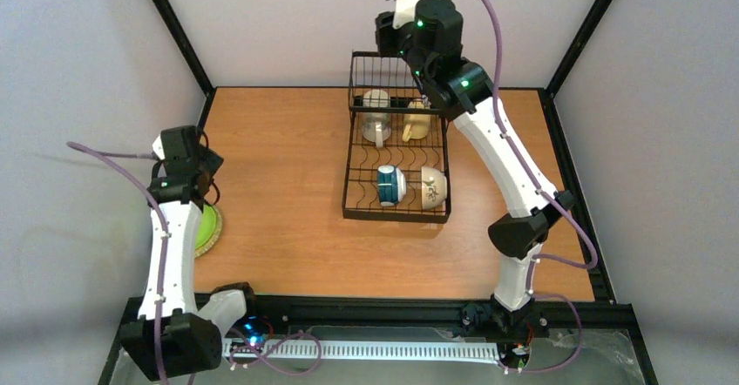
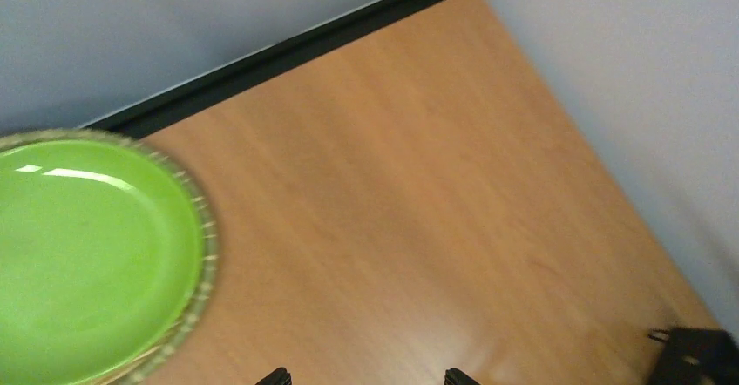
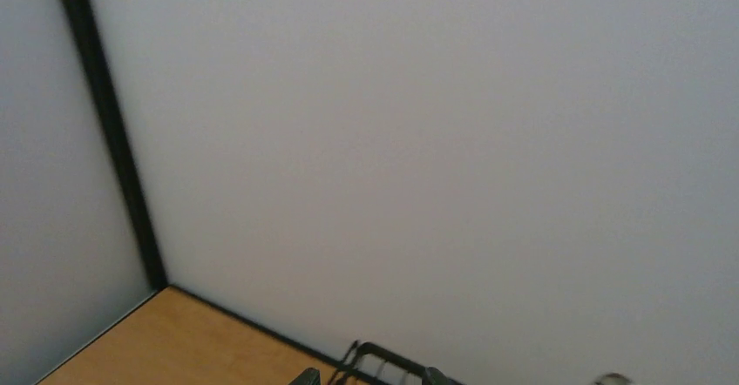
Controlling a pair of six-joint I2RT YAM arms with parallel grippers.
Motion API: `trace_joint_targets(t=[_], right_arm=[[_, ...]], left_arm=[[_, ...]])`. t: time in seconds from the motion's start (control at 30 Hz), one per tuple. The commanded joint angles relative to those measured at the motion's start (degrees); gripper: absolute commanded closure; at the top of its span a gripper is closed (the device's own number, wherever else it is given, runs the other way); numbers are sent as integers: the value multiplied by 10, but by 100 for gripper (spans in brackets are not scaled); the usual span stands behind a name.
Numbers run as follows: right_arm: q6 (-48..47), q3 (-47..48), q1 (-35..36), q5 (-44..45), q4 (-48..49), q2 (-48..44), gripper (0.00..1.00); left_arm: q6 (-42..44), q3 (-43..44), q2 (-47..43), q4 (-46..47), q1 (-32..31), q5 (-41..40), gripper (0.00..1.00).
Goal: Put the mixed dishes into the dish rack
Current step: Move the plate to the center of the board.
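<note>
Four dishes racked: cream mug (image 1: 376, 115), yellow mug (image 1: 416, 122), teal-and-white cup (image 1: 389, 185) and cream bowl (image 1: 433, 187), all in the dish rack (image 1: 396, 217). Outstanding: lime-green plate (image 2: 87, 254), flat at the left edge of the desk (image 1: 279, 141) (tan rim (image 2: 207, 237) beneath). Step in hand, as judged: plate pickup. Left pincer (image 2: 364, 376) hovers beside it, spread and empty; next move needs a finger under that rim. Right pincer (image 3: 369, 376) is spread and empty, high over the rack's far end. Wood-grain desk, pale grey walls (image 1: 279, 19), black frame (image 1: 174, 28).

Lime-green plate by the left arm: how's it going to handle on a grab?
The lime-green plate shows sharp glare streaks, so probably glazed and slippery. It lies flat, so unlikely to roll, though its edge looks hard to get under. It seems stacked on a tan plate, which may drag along.
</note>
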Motion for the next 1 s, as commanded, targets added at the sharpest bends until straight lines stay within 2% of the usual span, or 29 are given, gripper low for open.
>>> trace_joint_targets(t=[0.0,0.13,0.23,0.6,0.83,0.97], right_arm=[[-3,8,15,-94,-33,37,33],[-6,5,34,-127,-38,56,33],[-10,-6,49,-136,-35,64,33],[-6,-79,67,-168,-8,57,33],[-2,-119,73,-171,10,52,33],[1,-149,73,-173,26,42,32]], left_arm=[[-12,-34,-8,-45,72,-36,0],[-6,-67,0,-33,168,43,0],[-3,-90,8,-23,214,80,0],[-13,-179,29,22,331,173,0],[-40,-196,15,22,338,120,0],[-38,-194,-7,6,338,41,0]])
